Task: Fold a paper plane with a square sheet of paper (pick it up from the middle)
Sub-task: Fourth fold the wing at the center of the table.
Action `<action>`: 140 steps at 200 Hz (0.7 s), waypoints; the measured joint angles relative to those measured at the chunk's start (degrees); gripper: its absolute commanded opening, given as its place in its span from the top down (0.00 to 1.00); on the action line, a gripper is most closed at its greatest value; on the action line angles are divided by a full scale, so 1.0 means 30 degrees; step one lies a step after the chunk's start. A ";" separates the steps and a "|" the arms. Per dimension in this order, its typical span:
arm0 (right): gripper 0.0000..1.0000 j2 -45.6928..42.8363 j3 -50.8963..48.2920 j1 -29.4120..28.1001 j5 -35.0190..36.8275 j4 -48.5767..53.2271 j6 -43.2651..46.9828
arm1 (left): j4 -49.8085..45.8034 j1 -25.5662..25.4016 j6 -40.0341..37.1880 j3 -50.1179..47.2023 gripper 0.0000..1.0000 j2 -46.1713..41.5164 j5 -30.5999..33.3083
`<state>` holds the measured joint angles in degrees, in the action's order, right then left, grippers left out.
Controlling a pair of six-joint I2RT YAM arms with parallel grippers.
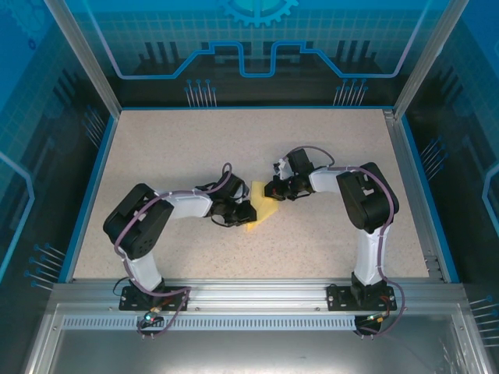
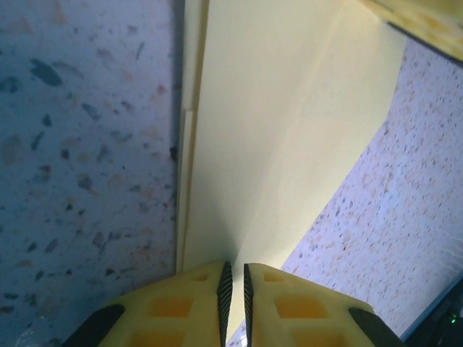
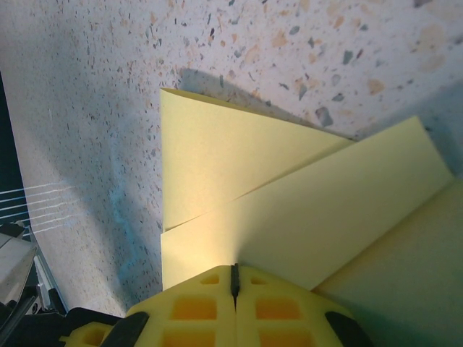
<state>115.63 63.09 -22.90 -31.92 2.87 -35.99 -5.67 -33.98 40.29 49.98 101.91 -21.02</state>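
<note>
We are clamping the folded yellow paper (image 2: 275,130) in the right gripper, with the left gripper (image 2: 234,278) still part open. Pulling unevenly once both hold it, we would risk a tear or a skewed crease.

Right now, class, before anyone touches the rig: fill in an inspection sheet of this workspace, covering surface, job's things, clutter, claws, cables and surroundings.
Surface: speckled beige table, flat, edged in blue.
Job's things: pale-yellow sheet of paper, partly folded with overlapping flaps, lying between the two arms.
Clutter: nothing seen.
Claws: left claw part open at the sheet's edge, with a small gap between its fingers; right claw shut tight on another edge.
Cables: purple-grey cables looped along each arm.
Surroundings: blue-lit panels on three sides; metal rail at the near edge, carrying both arm bases.
</note>
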 measured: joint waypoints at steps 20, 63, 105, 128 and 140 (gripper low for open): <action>0.96 0.0000 -0.0015 -0.0007 0.0000 -0.0015 0.0000 | -0.0189 -0.0044 -0.0153 -0.0197 0.81 -0.0240 -0.0080; 0.95 -0.0007 -0.0022 -0.0036 0.0015 -0.0036 -0.0015 | -0.1100 -0.0146 -0.0466 -0.0415 0.79 -0.0729 -0.0226; 0.95 -0.0036 -0.0007 -0.0109 0.0146 -0.0007 -0.0066 | -0.2543 -0.0255 -0.0597 -0.0539 0.77 -0.1341 -0.0444; 0.95 -0.0036 0.0000 -0.0109 0.0146 0.0015 -0.0073 | -0.3636 -0.0342 -0.0634 -0.0539 0.74 -0.2157 -0.0430; 0.95 -0.0036 0.0015 -0.0109 0.0146 0.0029 -0.0066 | -0.3869 -0.0335 -0.0627 -0.0525 0.72 -0.2747 -0.0423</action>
<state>115.52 63.13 -23.22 -31.48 2.96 -36.18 -17.28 -34.98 38.41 48.40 93.67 -22.28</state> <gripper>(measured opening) 0.048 0.258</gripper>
